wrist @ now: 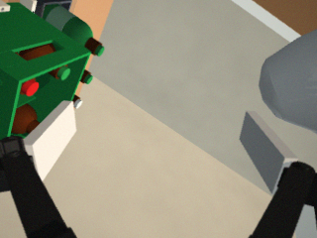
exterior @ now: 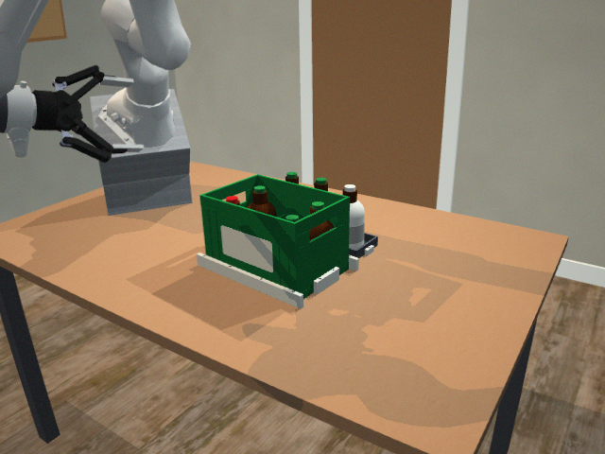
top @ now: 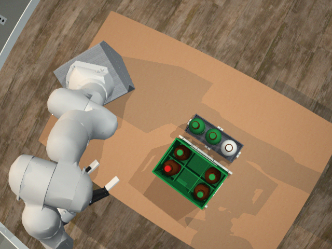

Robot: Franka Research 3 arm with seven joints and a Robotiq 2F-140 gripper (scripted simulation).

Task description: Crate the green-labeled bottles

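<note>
The open, empty gripper hangs high, left of the crate, pointing sideways. The green crate stands level. Its two middle cells are empty; the end cells hold a red-capped bottle and three green-capped brown bottles. Behind it, the dark tray holds three upright bottles in a row: a green-labeled bottle at the left end, another green-labeled bottle in the middle and a white bottle at the right. In the exterior view the crate hides most of both green ones.
White strips, such as the front strip, lie along the crate's base, with a long one between crate and tray. Small white blocks sit around the tray. The arm's grey pedestal stands at the table's far left.
</note>
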